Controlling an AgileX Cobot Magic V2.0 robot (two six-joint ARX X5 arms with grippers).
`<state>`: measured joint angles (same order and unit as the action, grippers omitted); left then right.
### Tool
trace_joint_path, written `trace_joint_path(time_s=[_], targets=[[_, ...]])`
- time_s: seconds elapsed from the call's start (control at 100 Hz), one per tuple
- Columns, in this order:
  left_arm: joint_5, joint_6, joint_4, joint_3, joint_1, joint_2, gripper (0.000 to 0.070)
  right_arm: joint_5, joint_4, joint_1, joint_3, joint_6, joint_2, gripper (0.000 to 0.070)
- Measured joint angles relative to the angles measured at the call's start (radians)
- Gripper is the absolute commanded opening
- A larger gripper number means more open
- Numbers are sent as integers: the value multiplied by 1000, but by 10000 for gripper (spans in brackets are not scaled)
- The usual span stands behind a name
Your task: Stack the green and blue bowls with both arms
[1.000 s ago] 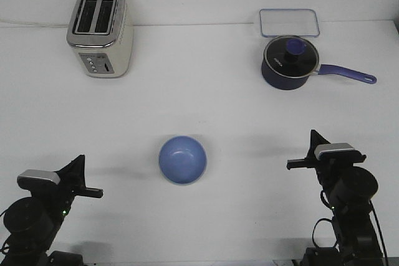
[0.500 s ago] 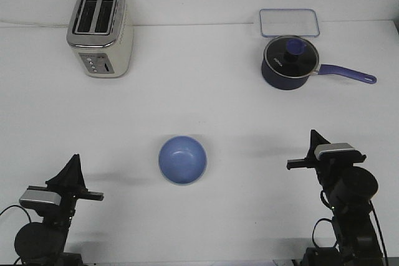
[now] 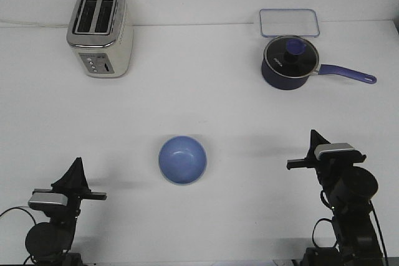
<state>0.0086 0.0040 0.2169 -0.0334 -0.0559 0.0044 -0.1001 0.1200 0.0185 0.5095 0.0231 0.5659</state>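
The periwinkle blue bowl (image 3: 182, 160) sits upright on the white table, left of centre and towards the front. The green bowl does not show on its own anywhere in the front view. My left gripper (image 3: 77, 167) is low at the front left, well to the left of the bowl; its fingers meet in a single point and hold nothing. My right gripper (image 3: 313, 137) is at the front right, well to the right of the bowl, also with its fingers together and empty. Neither gripper touches the bowl.
A cream and silver toaster (image 3: 100, 33) stands at the back left. A dark navy saucepan (image 3: 288, 63) with a lid and a long handle stands at the back right, with a clear flat container lid (image 3: 290, 22) behind it.
My left arm has sunk and drawn back towards the front edge of the table. The right arm and the blue bowl have not moved.
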Motion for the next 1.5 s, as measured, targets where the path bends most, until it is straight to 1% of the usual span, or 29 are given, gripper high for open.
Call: trace_joint_path(time_s=[0.97,1.16,1.29,1.41,1.5], targets=[[0,5,4,0,5,0,12,0,0,0,0,0,0,4],[0,5,3,0,5,0,12,78,-10,0,-3,0,-42,4],[0,5,3,0,5,0,12,78,-65,1,-63,0,-116,4],[0,5,3,0,5,0,12,78,-134,1,-177,0,-205,4],[0,5,3,0,5,0,12,78,-156,1,-267,0,-284,4]])
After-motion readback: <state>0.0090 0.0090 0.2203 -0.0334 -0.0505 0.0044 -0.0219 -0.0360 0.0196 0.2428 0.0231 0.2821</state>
